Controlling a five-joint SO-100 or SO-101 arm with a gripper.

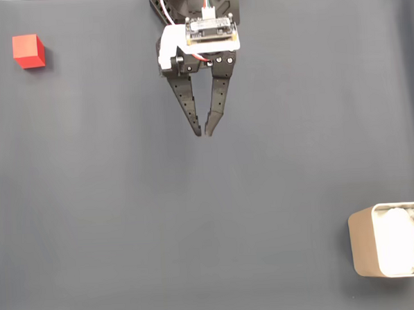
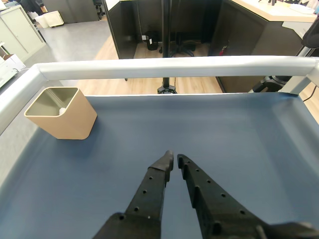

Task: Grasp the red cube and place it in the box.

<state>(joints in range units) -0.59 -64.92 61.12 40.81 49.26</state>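
Where the fixed view looks straight down, the red cube (image 1: 29,51) sits at about ten o'clock, near the left edge, resting alone on the dark blue-grey mat (image 1: 127,222) and well apart from everything else. Its faces are plain and matte, its edges crisp. At twelve o'clock the arm enters from the top edge, its upper part cut off, a small circuit board on a white mount above two black perforated fingers. The gripper (image 1: 204,131) hangs over bare mat with its tips drawn nearly together, only a sliver between them, grasping nothing. At about four o'clock the box (image 1: 355,248) is cut by the right edge; beige, thin-walled, round-cornered, with white soft padding (image 1: 399,245) inside.

Seen from the wrist, the box (image 2: 70,124) stands at ten o'clock, its inside mostly hidden by its walls. The gripper (image 2: 174,159) rises from six o'clock, empty. A pale metal rail (image 2: 174,67) bounds the far side of the mat; beyond it lie wooden flooring and dark furniture, hard to make out.
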